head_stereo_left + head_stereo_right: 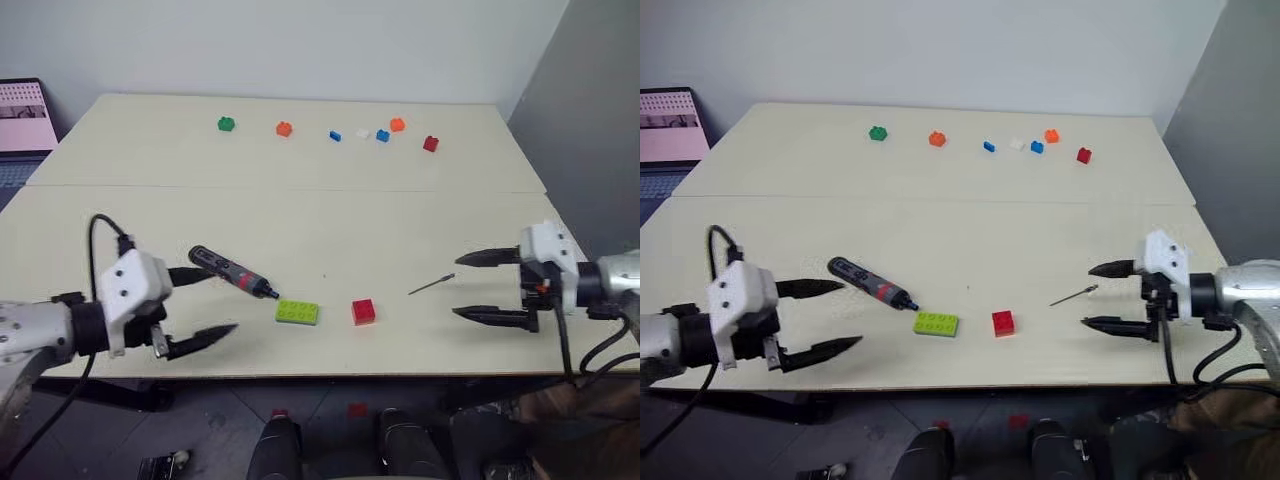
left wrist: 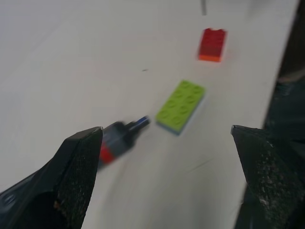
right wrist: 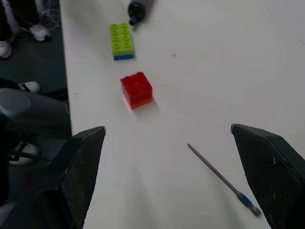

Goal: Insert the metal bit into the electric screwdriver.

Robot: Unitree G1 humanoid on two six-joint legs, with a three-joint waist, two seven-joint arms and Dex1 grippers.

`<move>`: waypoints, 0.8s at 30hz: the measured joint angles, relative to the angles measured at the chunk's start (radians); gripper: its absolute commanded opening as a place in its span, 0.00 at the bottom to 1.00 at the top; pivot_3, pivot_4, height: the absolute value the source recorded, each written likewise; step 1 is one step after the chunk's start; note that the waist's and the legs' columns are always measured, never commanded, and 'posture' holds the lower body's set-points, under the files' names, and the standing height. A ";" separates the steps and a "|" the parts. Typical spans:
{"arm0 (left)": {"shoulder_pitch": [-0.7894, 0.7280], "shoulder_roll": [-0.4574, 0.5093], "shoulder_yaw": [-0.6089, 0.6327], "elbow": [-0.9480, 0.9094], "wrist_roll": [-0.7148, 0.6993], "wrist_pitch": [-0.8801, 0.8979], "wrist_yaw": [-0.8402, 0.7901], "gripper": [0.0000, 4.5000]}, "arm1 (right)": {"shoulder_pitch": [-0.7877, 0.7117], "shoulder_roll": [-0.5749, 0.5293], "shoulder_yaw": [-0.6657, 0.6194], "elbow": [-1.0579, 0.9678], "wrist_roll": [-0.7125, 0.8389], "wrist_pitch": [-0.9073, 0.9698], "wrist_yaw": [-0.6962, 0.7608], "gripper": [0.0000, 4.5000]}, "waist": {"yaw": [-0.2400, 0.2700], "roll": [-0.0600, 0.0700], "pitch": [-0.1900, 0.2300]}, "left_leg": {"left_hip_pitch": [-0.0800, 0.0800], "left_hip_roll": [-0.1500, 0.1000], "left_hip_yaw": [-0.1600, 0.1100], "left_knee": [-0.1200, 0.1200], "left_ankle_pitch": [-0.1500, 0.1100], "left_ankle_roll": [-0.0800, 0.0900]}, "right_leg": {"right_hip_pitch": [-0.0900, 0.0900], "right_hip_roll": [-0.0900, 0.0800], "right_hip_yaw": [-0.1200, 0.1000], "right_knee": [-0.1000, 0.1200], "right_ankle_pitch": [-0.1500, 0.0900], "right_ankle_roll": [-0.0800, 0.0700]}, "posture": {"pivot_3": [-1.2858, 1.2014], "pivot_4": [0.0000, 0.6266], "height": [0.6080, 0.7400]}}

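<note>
Grey metal bit (image 1: 431,284) lies diagonal; electric screwdriver (image 1: 232,271) nose toward green brick (image 1: 297,312).

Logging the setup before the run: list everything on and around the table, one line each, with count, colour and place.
electric screwdriver: 1, dark grey with red, front left, nose toward green brick
metal bit: 1, grey, front right
green brick: 1, flat, front centre
red brick: 1, beside it
small bricks: 7, green, orange, blue, white, red, far row
table: 1, cream
laptop: 1, far left
left gripper: open, by screwdriver
right gripper: open, by bit
</note>
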 measured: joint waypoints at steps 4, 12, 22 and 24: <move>-0.060 0.003 -0.056 -0.019 -0.007 0.000 0.005 1.00 | -0.120 0.060 0.164 0.029 -0.075 0.026 -0.009 0.98 | -0.001 0.001 0.000 | -0.001 0.000 0.000 0.000 0.000 0.000 | -0.002 0.000 0.000 0.000 0.000 0.000 | 0.52 0.24 1.00; -0.086 -0.021 -0.141 -0.030 -0.006 -0.014 0.023 1.00 | -0.293 0.217 0.441 0.177 -0.278 -0.018 0.003 0.98 | 0.000 0.001 0.001 | -0.002 0.000 0.000 -0.001 0.000 0.000 | -0.001 0.000 0.000 0.000 0.000 0.000 | 0.52 0.24 1.00; -0.087 -0.021 -0.219 -0.039 0.068 -0.118 -0.002 1.00 | -0.347 0.356 0.531 0.333 -0.403 -0.097 0.008 0.78 | 0.002 0.001 0.001 | -0.001 0.000 0.000 -0.001 0.000 0.000 | -0.001 0.000 0.000 0.002 0.000 0.000 | 0.52 0.24 1.00; -0.087 -0.021 -0.219 -0.038 0.074 -0.122 -0.001 1.00 | -0.347 0.356 0.531 0.333 -0.407 -0.109 0.011 0.70 | 0.001 0.001 0.001 | -0.001 0.000 0.000 -0.001 0.000 0.000 | -0.001 0.000 0.000 0.002 0.000 0.000 | 0.52 0.24 1.00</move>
